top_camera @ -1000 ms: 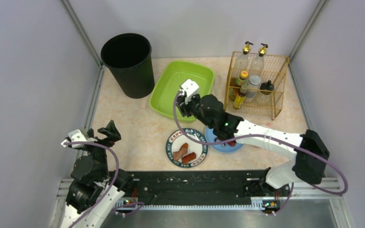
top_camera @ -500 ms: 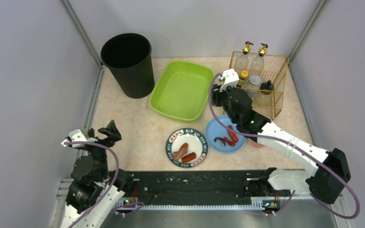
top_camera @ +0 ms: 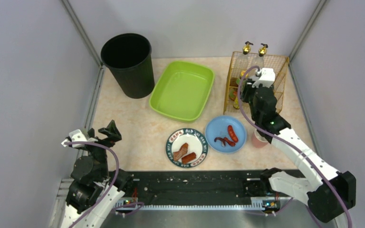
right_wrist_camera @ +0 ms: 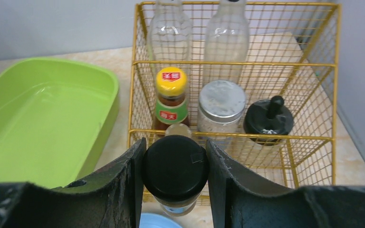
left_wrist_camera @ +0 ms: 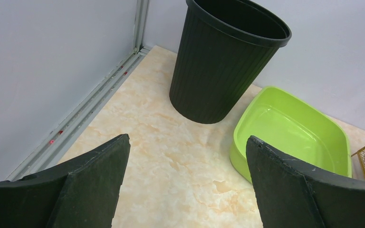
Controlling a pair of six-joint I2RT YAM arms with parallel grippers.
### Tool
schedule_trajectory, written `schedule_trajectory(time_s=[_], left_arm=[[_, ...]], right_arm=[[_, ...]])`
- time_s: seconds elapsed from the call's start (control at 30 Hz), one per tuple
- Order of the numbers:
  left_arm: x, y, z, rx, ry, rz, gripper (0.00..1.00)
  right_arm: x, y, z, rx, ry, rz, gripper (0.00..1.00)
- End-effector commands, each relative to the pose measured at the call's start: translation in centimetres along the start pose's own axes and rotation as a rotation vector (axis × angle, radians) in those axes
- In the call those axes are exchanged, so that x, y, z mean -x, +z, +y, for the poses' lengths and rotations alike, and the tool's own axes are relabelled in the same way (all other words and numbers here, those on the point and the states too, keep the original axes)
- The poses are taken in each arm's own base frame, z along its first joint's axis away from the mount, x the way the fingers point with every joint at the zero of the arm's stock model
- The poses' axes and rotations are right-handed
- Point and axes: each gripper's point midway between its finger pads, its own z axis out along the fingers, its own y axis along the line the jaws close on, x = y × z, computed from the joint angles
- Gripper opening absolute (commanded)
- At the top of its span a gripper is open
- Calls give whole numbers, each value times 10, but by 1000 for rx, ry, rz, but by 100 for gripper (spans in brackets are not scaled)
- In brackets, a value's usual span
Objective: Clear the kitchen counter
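My right gripper (right_wrist_camera: 175, 142) is shut on a jar with a black lid (right_wrist_camera: 175, 171), gripped by the lid and held upright in the air. It hangs just in front of the gold wire rack (right_wrist_camera: 237, 64), beyond the far edge of a blue plate. In the top view the right gripper (top_camera: 245, 92) is over the middle of the rack. My left gripper (left_wrist_camera: 187, 142) stands open with nothing between its fingers, high over the marbled kitchen counter (left_wrist_camera: 171, 156). In the top view the left gripper (top_camera: 105, 134) sits at the near left.
The rack holds two clear bottles, a yellow-capped sauce bottle (right_wrist_camera: 171, 95), a silver-lidded jar (right_wrist_camera: 221, 102) and a black-knobbed pot (right_wrist_camera: 268, 118). A green tray (top_camera: 183, 90), black bin (top_camera: 128, 61), blue plate of sausages (top_camera: 225, 134), patterned plate with food (top_camera: 187, 147) and pink cup (top_camera: 259, 140) stand on the counter.
The right arm has swung to the right, from over the green tray to the front of the wire rack, with the jar in its grip. The left arm has not moved.
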Motion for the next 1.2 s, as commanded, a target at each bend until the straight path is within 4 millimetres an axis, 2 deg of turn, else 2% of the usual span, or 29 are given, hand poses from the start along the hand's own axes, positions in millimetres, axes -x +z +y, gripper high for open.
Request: schedule_trajectory(time_s=[0.0,0.2,0.27,0.37,0.83,1.17], left_arm=[[30,-18,7,-45,-120,-112,96],[30,-18,8,-42,-120,-112,96],[31,-18,7,-43,-120,-112,96],[30,-18,7,-46,-119,-111,96],[31,-18,7,-48,-118,-111,96],[30,-18,7,-46,-117,-110,96]], right_arm=[[19,-3,-25,-81,45,-61,0],[16,1,-67,-213,79,-82,0],[8,8,-82,-255,94,-85,0],[1,15,-89,-275,106,-86,0],[-20,41,-95,-307,76,-106,0],[-54,51,-92,-300,82,-63,0]])
